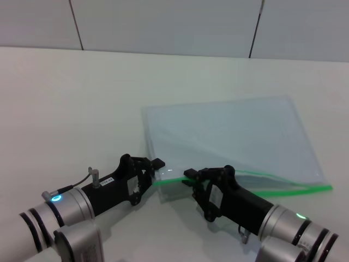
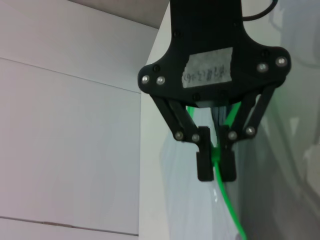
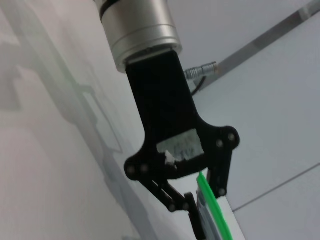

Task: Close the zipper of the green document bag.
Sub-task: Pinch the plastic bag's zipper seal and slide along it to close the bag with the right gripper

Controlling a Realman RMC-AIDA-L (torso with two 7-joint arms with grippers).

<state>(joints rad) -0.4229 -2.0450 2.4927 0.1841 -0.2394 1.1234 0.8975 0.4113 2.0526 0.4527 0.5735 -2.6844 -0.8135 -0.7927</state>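
White table (image 1: 82,98) carries the bag (image 1: 229,136); left gripper (image 1: 157,165) pinches the zipper (image 1: 283,191) at its near-left end, right gripper (image 1: 188,177) clamps beside it. Closing barely begun, judging by the bowed strip.

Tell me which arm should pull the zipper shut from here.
Probably the right. The right gripper sits on the zipper with its whole length stretching away from it, while the left gripper pinches the strip's end at the green document bag corner, anchoring it.
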